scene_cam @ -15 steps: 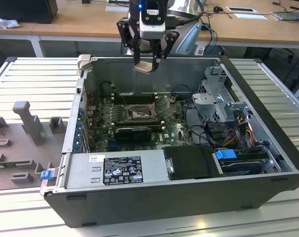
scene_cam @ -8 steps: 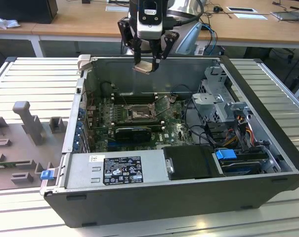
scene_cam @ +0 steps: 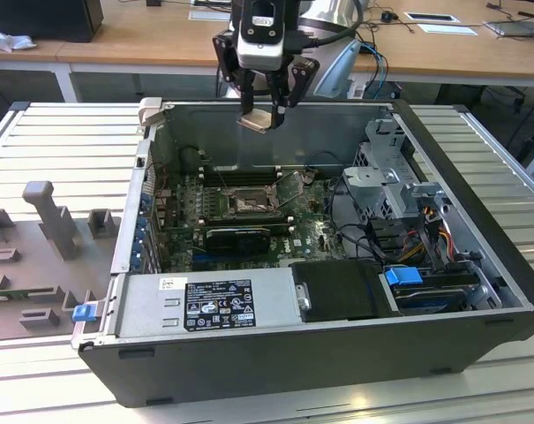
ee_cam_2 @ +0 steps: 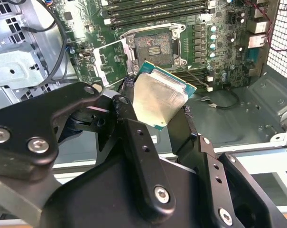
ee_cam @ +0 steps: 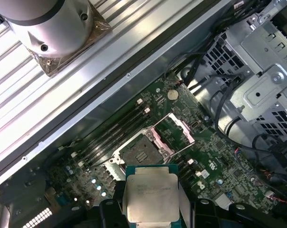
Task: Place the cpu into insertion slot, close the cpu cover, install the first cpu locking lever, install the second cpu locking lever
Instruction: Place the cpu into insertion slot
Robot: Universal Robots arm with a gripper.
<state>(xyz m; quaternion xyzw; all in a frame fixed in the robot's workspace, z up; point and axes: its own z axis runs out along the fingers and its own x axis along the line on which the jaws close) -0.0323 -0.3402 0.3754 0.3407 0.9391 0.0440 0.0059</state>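
A ribbed grey metal bench [scene_cam: 55,132] stands in front of wooden desks, and an open dark computer case [scene_cam: 275,353] is laid on its side across the middle of the bench. The black two-fingered gripper [scene_cam: 265,113] is held above the case's far wall. Its fingers are closed on opposite edges of the small flat square cpu with a pale silver-grey metal top [ee_cam_2: 157,102].

The cpu is carried clear of everything and is seen tilted in the second wrist view. It is well apart from the square dark insertion slot with a silvery rim [ee_cam: 141,152], which lies uncovered near the middle of the green circuit board [ee_cam: 214,164]. The thin silvery windowed cpu cover [ee_cam: 176,130] is swung open beside the slot.

Risks are judged as follows:
- If the tilt is not removed, one corner may land first and the slot's contacts may be bent.
- Seating would be prevented by a wrong orientation.
- The raised cover may be struck by a finger.

Room is bounded on one side of the slot by the long black memory slots [ee_cam_2: 152,9]. Toward the exterior view's right it is bounded by the grey metal drive cage [scene_cam: 390,168] and loose black cables [scene_cam: 337,199]. Open space is left directly above the slot.
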